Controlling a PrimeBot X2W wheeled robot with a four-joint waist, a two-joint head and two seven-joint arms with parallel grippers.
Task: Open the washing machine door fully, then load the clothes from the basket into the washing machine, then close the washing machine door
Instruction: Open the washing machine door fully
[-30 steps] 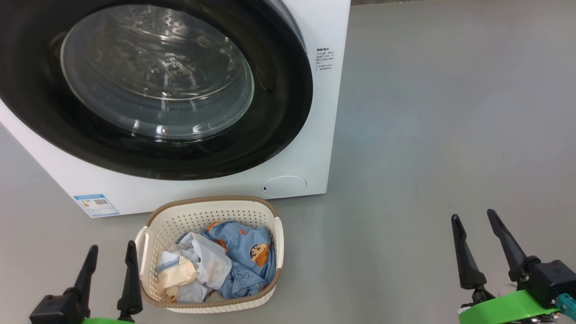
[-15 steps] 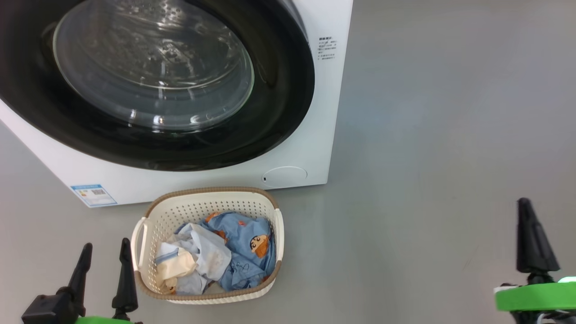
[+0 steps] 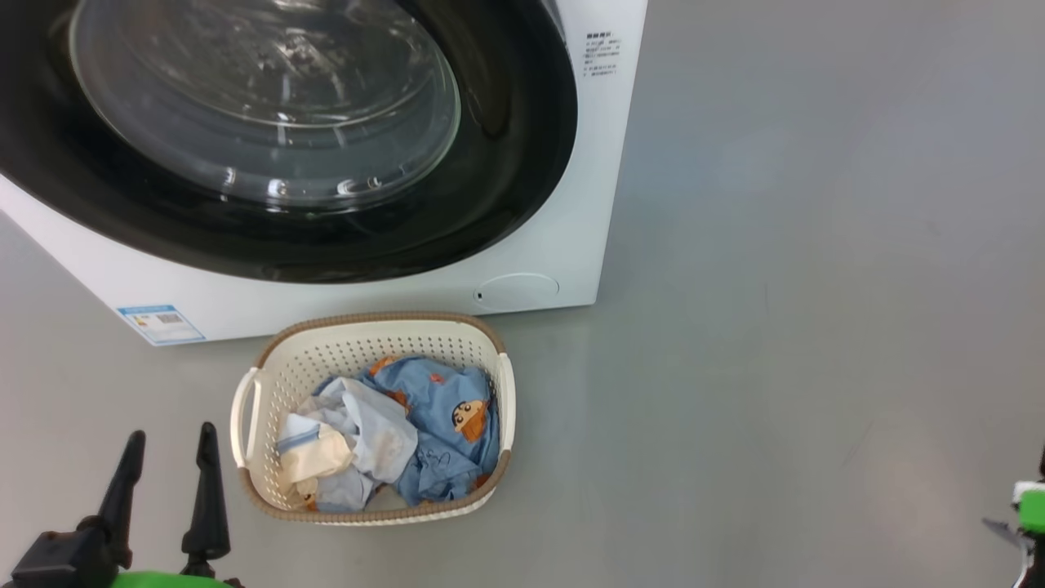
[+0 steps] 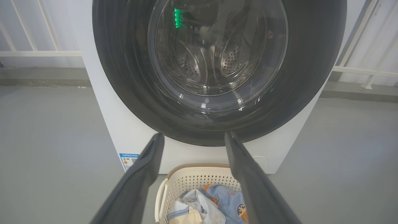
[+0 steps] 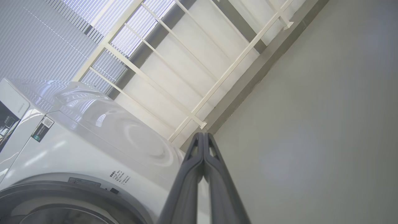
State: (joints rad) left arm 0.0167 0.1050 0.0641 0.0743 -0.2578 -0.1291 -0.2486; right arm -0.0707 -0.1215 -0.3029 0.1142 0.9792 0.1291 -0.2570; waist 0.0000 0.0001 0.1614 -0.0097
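Clothes (image 3: 441,408) lay in one basket (image 3: 375,317) before one washing machine (image 3: 571,204), left gripper (image 3: 171,433) spread empty, while the right wrist view added railing (image 5: 149,81) behind it and right gripper (image 5: 203,135) clenched.

The left gripper (image 3: 170,441) is hovering at the lower left, its two dark fingers (image 4: 141,177) standing wide apart and pointing forward. The right gripper (image 5: 203,135) is pressing its fingers tightly together.

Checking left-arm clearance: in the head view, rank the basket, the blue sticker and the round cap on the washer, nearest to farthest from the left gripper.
1. Basket, just right of the left gripper.
2. Blue sticker, ahead, low on the washer's left.
3. Round cap, at the washer's lower right corner.
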